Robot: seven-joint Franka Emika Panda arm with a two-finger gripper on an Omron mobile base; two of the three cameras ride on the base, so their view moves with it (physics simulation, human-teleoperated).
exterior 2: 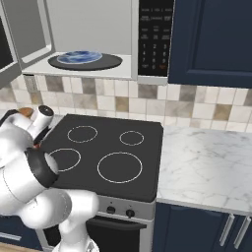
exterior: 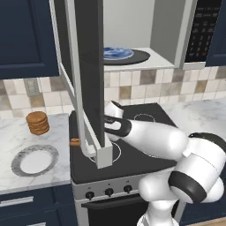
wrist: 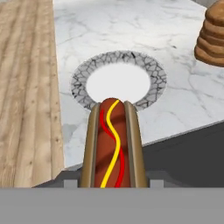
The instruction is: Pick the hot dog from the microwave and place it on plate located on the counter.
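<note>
A: Claw was clenched on the hot dog; in the hand view the bun ran straight up from between the tips, red and yellow lines wavy along the sausage.

B: Where was that, taking the stovetop as the mark?

A: At its left edge. In the left base view a bit of the hot dog poked out past the hanging microwave door, right over the line where the stovetop met the counter. Claw itself was hidden behind the door there.

B: And the plate?

A: Plate lay on the counter left of the stovetop, apart from it. In the hand view it sat just beyond the hot dog's far end.

B: Anything else near?

A: A stack of brown discs stood on the counter, left of the stovetop and behind the plate. Above the stovetop the microwave stood open, with a blue plate on its turntable.
</note>
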